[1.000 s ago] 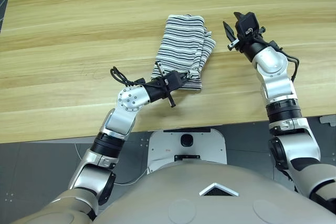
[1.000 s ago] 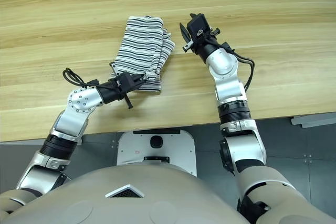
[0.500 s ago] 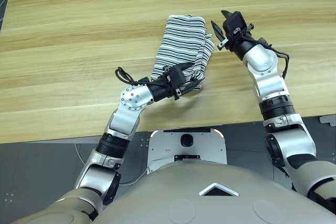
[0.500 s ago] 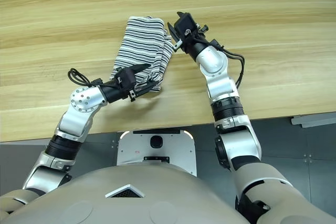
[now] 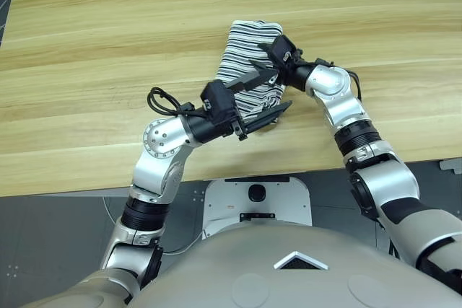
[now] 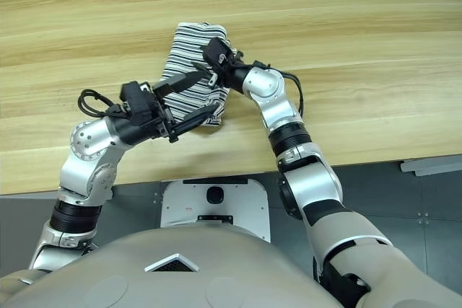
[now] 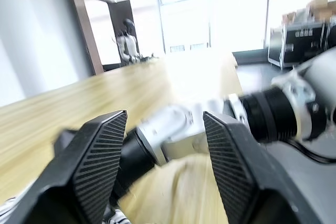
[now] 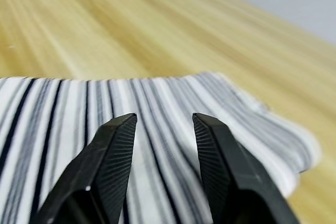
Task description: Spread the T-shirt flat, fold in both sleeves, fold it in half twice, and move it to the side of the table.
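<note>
In the left eye view, the striped T-shirt (image 5: 245,40) is lying folded into a narrow packet on the wooden table (image 5: 108,34). The left gripper (image 5: 281,88) is hovering over the near end with its fingers spread wide. The right gripper (image 5: 273,54) is reaching in over the shirt's right edge.

In the right eye view the grippers are sitting close together above the cloth (whether they are touching it is unclear).

In the left wrist view, the ribbed pads (image 7: 100,156) are standing well apart, framing the right arm (image 7: 273,114).

In the right wrist view, the fingers (image 8: 113,150) are parted just over the stripes, gripping nothing.
</note>
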You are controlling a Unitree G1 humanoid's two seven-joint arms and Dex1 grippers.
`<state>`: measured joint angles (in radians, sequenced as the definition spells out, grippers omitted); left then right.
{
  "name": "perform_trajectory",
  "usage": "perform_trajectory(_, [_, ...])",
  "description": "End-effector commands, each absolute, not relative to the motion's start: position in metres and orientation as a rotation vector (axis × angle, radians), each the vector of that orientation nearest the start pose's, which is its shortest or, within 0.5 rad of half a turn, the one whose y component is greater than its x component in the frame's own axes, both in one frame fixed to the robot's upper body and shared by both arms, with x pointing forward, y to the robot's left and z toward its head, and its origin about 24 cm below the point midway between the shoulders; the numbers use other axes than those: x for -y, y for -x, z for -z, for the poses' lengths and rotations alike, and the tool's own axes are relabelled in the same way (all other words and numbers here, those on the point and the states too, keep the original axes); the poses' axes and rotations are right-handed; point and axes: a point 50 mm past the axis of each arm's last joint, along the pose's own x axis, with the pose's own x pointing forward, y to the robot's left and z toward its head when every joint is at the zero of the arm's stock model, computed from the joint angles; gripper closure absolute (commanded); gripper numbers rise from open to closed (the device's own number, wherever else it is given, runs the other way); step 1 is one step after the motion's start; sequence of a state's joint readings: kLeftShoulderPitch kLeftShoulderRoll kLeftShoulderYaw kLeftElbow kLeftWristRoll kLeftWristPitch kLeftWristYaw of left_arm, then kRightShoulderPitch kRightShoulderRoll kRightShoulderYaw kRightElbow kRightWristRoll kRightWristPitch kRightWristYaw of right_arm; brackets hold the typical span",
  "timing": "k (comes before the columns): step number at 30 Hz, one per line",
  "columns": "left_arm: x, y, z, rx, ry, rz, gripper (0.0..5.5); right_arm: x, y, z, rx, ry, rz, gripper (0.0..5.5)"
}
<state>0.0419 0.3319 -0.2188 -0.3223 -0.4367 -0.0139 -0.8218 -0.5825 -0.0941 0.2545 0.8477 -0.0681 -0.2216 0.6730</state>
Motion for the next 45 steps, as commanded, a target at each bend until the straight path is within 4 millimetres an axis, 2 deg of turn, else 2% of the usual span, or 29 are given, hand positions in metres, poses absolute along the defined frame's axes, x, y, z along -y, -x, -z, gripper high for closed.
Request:
perform_trajectory(1, [-0.117,-0.205,-0.112,0.303,0.119,1.121,2.77,0.067,-0.314,-0.015,-0.243,0.27,-1.155,2.77])
perform_trajectory(4, [-0.123,-0.208,-0.112,0.312,0.129,1.082,2.77,0.077,-0.31,-0.005,-0.332,0.346,-1.228,2.28])
perform_trajectory(7, [-0.129,-0.213,-0.112,0.316,0.134,1.036,2.77,0.089,-0.312,0.002,-0.41,0.477,-1.243,2.28])
perform_trajectory(10, [-0.134,-0.218,-0.113,0.334,0.147,0.981,2.77,0.1,-0.314,0.01,-0.472,0.705,-1.234,2.28])
perform_trajectory(14, [-0.141,-0.228,-0.114,0.357,0.175,0.874,2.77,0.107,-0.318,0.017,-0.499,0.937,-1.181,2.28])
perform_trajectory(17, [-0.15,-0.237,-0.113,0.372,0.193,0.762,2.77,0.125,-0.322,0.021,-0.538,1.118,-1.118,2.28])
perform_trajectory(21, [-0.167,-0.248,-0.113,0.386,0.227,0.601,2.77,0.167,-0.327,0.02,-0.65,1.19,-0.974,2.28])
perform_trajectory(26, [-0.184,-0.254,-0.113,0.397,0.241,0.478,2.77,0.228,-0.321,0.017,-0.832,1.304,-0.87,2.28])
perform_trajectory(29, [-0.193,-0.255,-0.111,0.398,0.262,0.401,2.77,0.259,-0.315,0.012,-0.929,1.345,-0.793,2.28])
perform_trajectory(32, [-0.199,-0.257,-0.109,0.398,0.273,0.347,2.77,0.289,-0.311,0.004,-0.999,1.49,-0.717,2.28])
perform_trajectory(35, [-0.201,-0.258,-0.108,0.399,0.28,0.329,2.77,0.307,-0.315,-0.009,-0.982,1.618,-0.612,2.28])
perform_trajectory(41, [-0.2,-0.26,-0.102,0.386,0.275,0.31,2.77,0.315,-0.337,-0.041,-0.796,1.783,-0.351,2.28])
perform_trajectory(45, [-0.202,-0.261,-0.101,0.387,0.269,0.29,2.77,0.297,-0.361,-0.071,-0.523,1.643,-0.186,2.28])
